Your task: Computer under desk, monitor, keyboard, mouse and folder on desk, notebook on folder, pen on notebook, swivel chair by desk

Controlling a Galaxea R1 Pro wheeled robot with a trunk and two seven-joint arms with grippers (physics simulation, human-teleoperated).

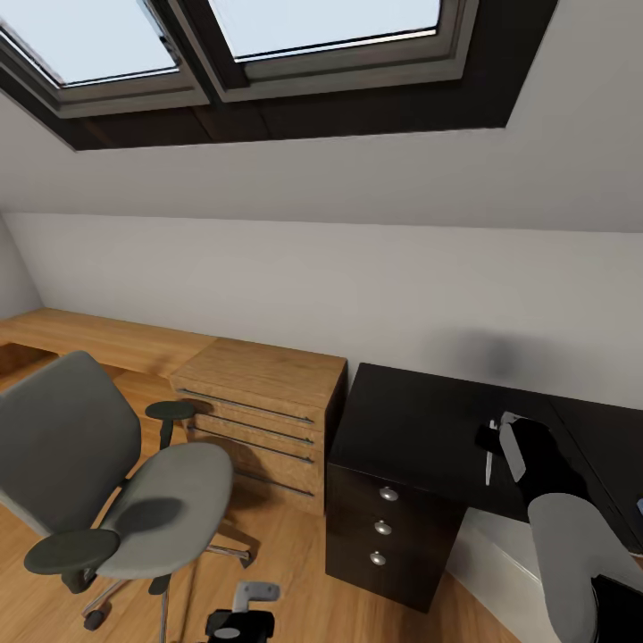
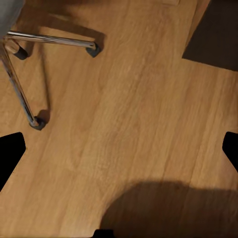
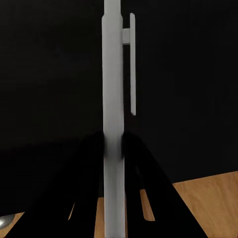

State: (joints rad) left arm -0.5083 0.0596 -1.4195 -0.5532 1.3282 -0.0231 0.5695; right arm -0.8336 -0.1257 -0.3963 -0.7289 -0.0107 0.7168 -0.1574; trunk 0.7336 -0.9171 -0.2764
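The black desk (image 1: 418, 427) with three silver-knobbed drawers stands at the right. Over its top, my right gripper (image 1: 493, 439) is shut on the white pen (image 1: 488, 461), which is held nearly level just above the surface. In the right wrist view the pen (image 3: 112, 89), clip showing, is pinched between the dark fingers (image 3: 89, 163) against the black desktop. The grey swivel chair (image 1: 170, 500) stands at the left with a bare seat. My left gripper (image 1: 243, 614) hangs low beside it, open over the plank floor, with the chair's chrome base (image 2: 49, 39) close by.
A light wooden drawer chest (image 1: 259, 420) stands between the chair and the desk, with a low wooden bench (image 1: 89, 335) along the wall behind it. The sloped ceiling holds dark-framed skylights (image 1: 268, 54). Wood floor (image 2: 129, 114) lies under the left gripper.
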